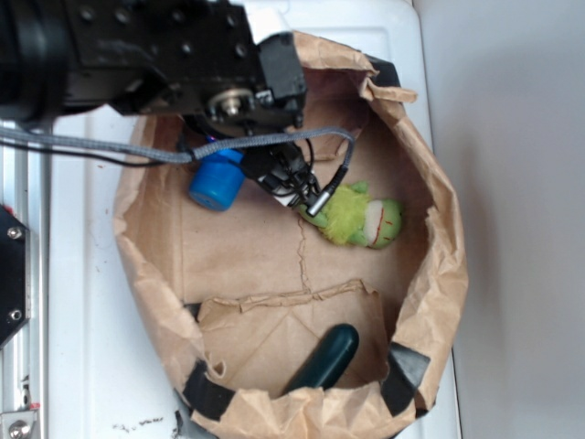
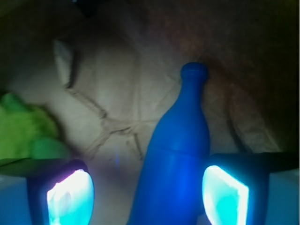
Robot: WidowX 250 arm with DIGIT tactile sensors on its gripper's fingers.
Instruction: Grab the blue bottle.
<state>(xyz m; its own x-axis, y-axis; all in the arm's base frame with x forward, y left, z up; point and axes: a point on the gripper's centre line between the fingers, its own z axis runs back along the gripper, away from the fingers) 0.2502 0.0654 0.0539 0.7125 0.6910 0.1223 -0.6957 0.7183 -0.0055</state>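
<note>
The blue bottle (image 2: 176,154) is smooth bright blue plastic and lies on the brown paper floor of a bag, its narrow neck pointing away from me. In the wrist view my gripper (image 2: 147,196) is open, and the bottle's body sits between the two glowing pads, nearer the right pad (image 2: 224,194) than the left pad (image 2: 70,197). No pad touches it. From outside, only part of the blue bottle (image 1: 218,181) shows under the black arm (image 1: 183,55), which doesn't fully hide the fingers.
A yellow-green plush toy (image 1: 361,219) lies just right of the gripper as seen from outside, also visible as the green plush (image 2: 23,129). A dark green rounded object (image 1: 326,357) leans at the bag's near side. The crumpled brown paper bag wall (image 1: 443,265) rings everything, on a white surface.
</note>
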